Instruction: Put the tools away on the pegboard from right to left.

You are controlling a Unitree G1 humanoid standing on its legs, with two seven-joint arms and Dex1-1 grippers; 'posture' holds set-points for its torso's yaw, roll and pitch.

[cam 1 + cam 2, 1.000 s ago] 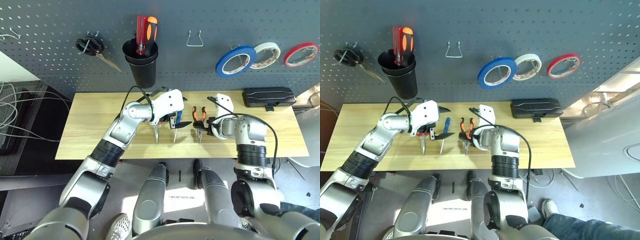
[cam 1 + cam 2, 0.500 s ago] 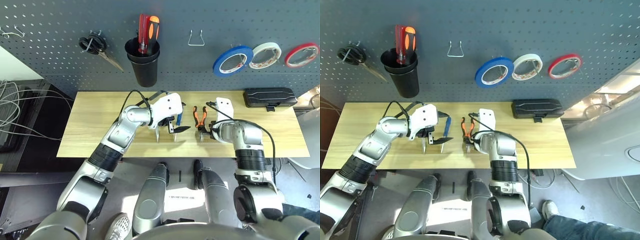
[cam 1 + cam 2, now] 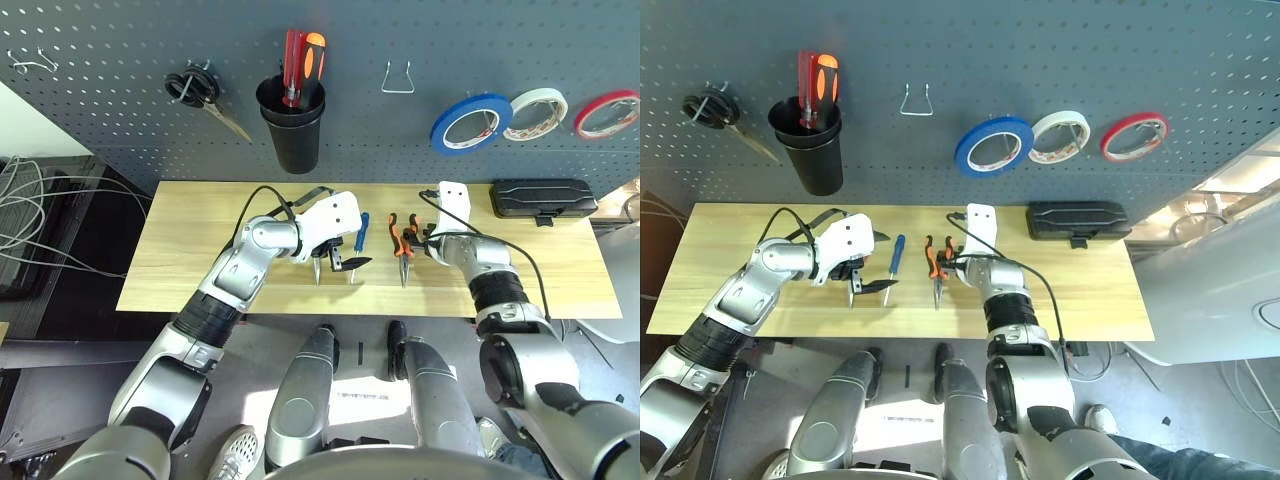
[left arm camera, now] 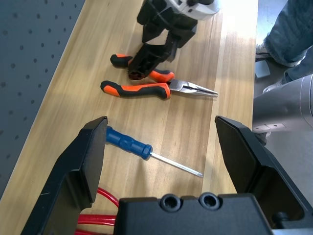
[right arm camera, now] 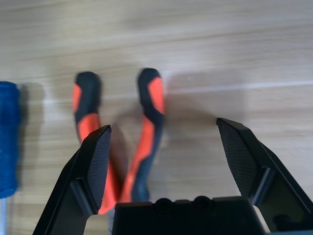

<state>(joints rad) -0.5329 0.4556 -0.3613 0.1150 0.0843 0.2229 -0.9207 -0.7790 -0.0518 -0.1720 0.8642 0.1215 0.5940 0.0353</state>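
Both grippers were wide open, empty: left gripper (image 3: pixel 337 268) over the screwdriver (image 3: pixel 359 236), right gripper (image 5: pixel 164 156) straddling one handle of the pliers (image 3: pixel 402 240) on the table (image 3: pixel 200 215). Blue tape ring (image 3: pixel 470 121) already hung on the pegboard (image 3: pixel 120 40).

Table (image 3: pixel 200 225) was pale wood, matt, fine grain. Pegboard (image 3: pixel 120 110) matt perforated panel. Pliers (image 4: pixel 146 88) had rubbery orange-black grips, bare metal nose. Screwdriver (image 4: pixel 128 142) blue plastic handle, shiny steel shaft. Cup (image 3: pixel 292 125) black plastic.
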